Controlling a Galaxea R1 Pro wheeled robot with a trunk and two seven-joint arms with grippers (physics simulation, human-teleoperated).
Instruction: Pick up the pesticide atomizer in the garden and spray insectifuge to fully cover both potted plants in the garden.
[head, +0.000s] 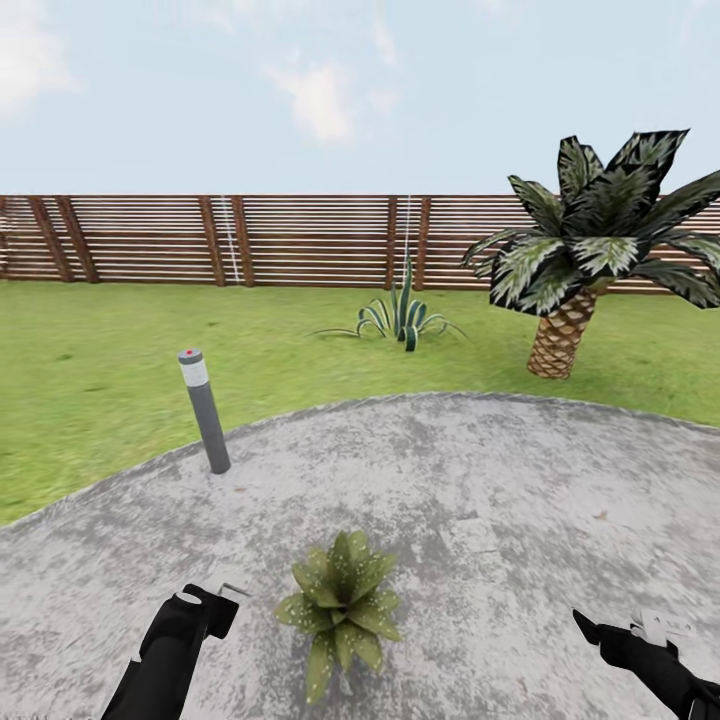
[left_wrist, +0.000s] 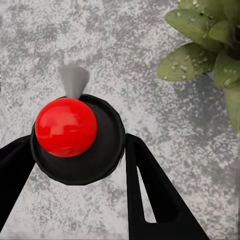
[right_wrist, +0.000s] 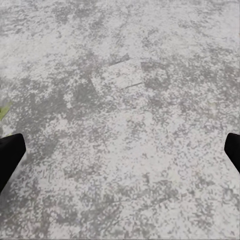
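Head view: a slatted brown fence (head: 300, 240) backs the lawn (head: 100, 380); the mottled grey patio (head: 480, 480) carries a speckled potted plant (head: 343, 605). The left pincer (left_wrist: 75, 150) pinches what seems the pesticide atomizer (left_wrist: 75, 137), red-capped, just beside the leaves. The right pincer (right_wrist: 120, 150) hangs spread over bare paving.

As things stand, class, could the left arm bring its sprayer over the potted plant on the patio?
Probably yes: the left end effector hangs beside the potted plant, with only bare patio between them.
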